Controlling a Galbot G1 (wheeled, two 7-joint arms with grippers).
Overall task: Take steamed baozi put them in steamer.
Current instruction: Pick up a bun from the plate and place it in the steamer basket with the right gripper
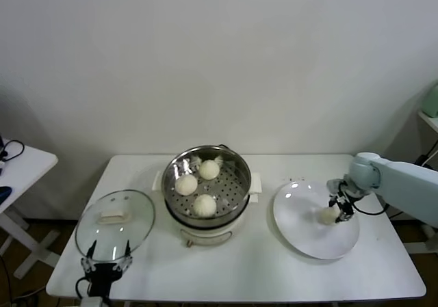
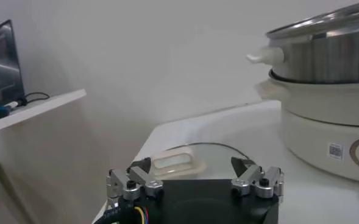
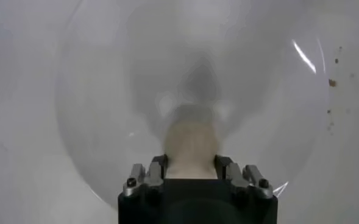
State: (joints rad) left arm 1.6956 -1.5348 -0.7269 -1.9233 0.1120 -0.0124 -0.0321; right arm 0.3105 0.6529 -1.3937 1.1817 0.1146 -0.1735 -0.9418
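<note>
The steel steamer [image 1: 233, 163] on its cream base stands mid-table with three steamed baozi on its perforated tray: one at the back [image 1: 209, 169], one at the left [image 1: 186, 184], one at the front [image 1: 204, 205]. A fourth baozi [image 1: 330, 215] lies on the white plate [image 1: 308, 238] at the right. My right gripper [image 1: 337, 212] is down over it, its jaws pressed against both sides of the bun [image 3: 190, 146]. My left gripper [image 1: 107, 259] hangs open at the table's front left edge, by the glass lid [image 1: 115, 225]; the steamer's wall [image 2: 331, 58] shows beyond it.
The glass lid with its cream handle [image 2: 178, 162] lies flat on the table left of the steamer. A small white side table [image 1: 24, 167] stands off to the left. The white table's front edge [image 1: 239, 297] runs close below both plate and lid.
</note>
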